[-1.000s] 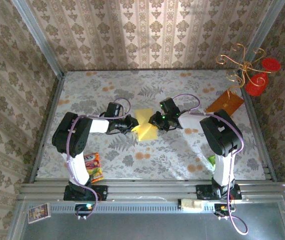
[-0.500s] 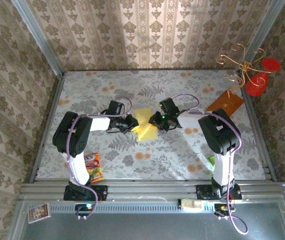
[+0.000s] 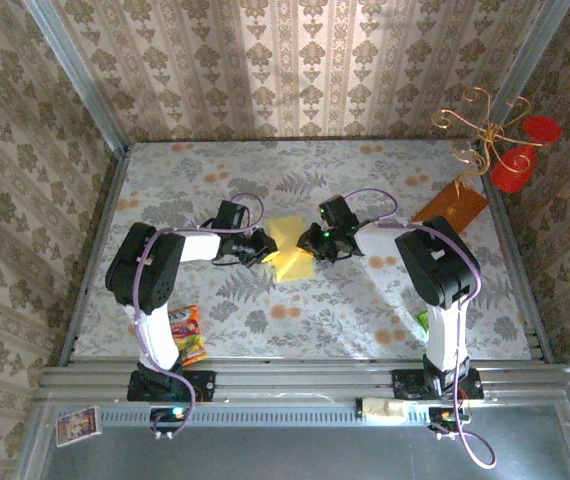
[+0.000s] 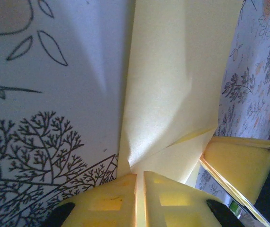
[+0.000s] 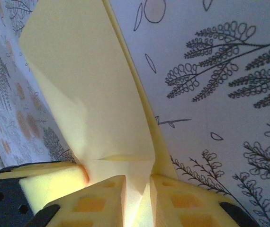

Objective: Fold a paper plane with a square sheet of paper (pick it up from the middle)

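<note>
The pale-yellow square sheet of paper (image 3: 290, 248) is partly folded and held on the middle of the table between both arms. My left gripper (image 3: 268, 250) comes at it from the left. In the left wrist view its foam jaws stand almost together, the left gripper (image 4: 139, 176) shut on a thin fold of the sheet (image 4: 177, 85). My right gripper (image 3: 308, 245) meets it from the right. In the right wrist view the right gripper (image 5: 137, 177) has a creased flap of the sheet (image 5: 87, 85) wedged in its narrow gap. Each wrist view shows the other gripper's foam finger beside the paper.
An orange-brown board (image 3: 450, 205) lies at the back right beside a gold wire stand with red discs (image 3: 513, 160). A colourful snack packet (image 3: 187, 333) lies near the left arm's base, a small green packet (image 3: 423, 322) by the right arm. Patterned walls enclose the table.
The left gripper has stayed still, and the sheet looks about the same. The right jaws have drawn a little closer on the paper.
</note>
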